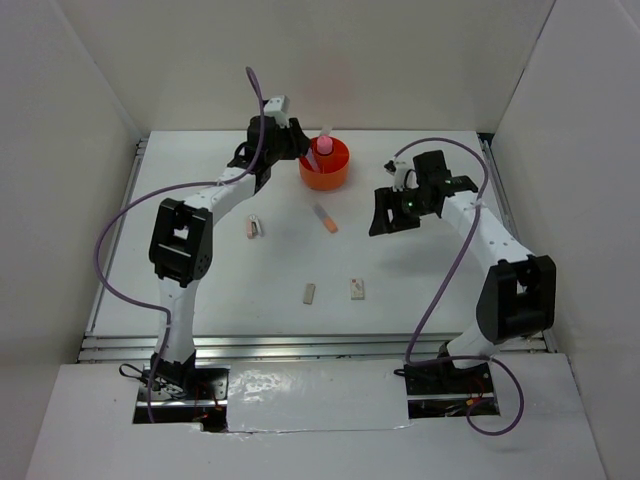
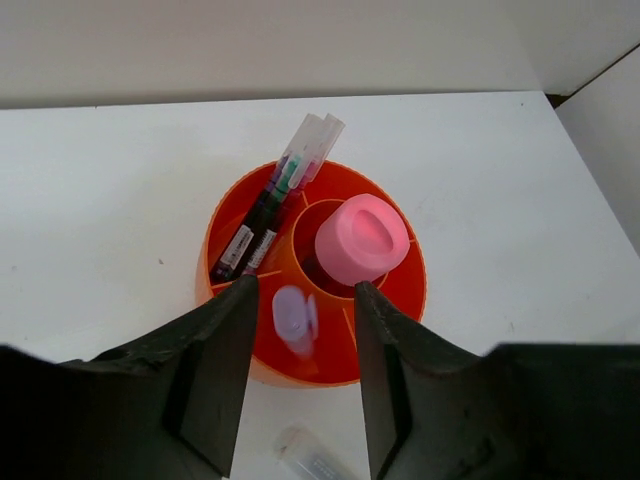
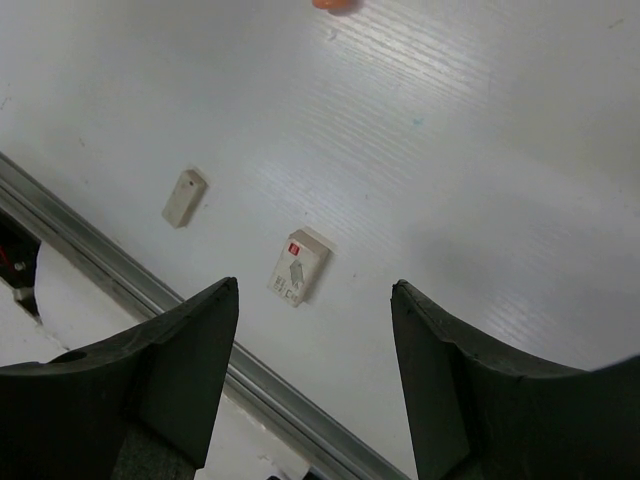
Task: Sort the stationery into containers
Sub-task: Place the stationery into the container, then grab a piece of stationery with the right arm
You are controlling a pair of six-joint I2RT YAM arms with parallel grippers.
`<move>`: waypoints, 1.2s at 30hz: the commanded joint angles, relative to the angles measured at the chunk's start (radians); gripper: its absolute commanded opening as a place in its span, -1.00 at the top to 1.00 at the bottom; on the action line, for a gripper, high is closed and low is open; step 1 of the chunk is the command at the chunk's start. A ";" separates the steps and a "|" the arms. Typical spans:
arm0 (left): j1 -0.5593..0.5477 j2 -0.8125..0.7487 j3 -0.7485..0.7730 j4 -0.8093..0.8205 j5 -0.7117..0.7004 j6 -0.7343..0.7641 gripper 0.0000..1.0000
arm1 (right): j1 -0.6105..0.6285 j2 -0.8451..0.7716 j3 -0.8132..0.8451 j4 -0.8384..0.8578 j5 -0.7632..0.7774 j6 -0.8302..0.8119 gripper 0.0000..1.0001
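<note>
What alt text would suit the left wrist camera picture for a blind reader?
A round orange plastic tub holds dark pens in one section and a stubby pink tube in its central ring, framed by the open black fingers of the left gripper.

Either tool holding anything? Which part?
Nothing is held. The left tool is open above the orange tub; a blurred pale lilac item lies between its fingers, touching neither. The right tool is open and empty above a white eraser.

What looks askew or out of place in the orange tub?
The pens lean in the orange tub, clear ends jutting past its far rim. A blurred pale item hangs between the open fingers of the left gripper, above a near compartment; too blurred to identify.
</note>
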 commanded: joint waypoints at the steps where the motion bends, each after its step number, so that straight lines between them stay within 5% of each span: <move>1: 0.013 -0.003 0.058 0.028 0.013 -0.002 -0.12 | 0.031 0.026 0.050 0.062 0.032 0.008 -0.38; 3: 0.021 -0.024 0.050 0.037 0.024 -0.009 -0.31 | 0.045 0.039 0.050 0.088 0.066 0.025 -0.37; 8: 0.059 -0.091 0.073 0.011 0.059 0.003 -0.43 | 0.096 0.091 0.084 0.181 0.143 0.071 -0.34; 13: 0.127 -0.252 0.024 -0.047 0.111 0.033 -0.44 | 0.197 0.218 0.183 0.214 0.239 0.066 -0.30; 23: 0.233 -0.538 -0.319 -0.089 0.208 0.084 -0.46 | 0.318 0.509 0.429 0.206 0.423 0.059 -0.26; 36: 0.289 -0.628 -0.404 -0.107 0.263 0.061 -0.50 | 0.375 0.836 0.833 0.080 0.578 0.013 -0.23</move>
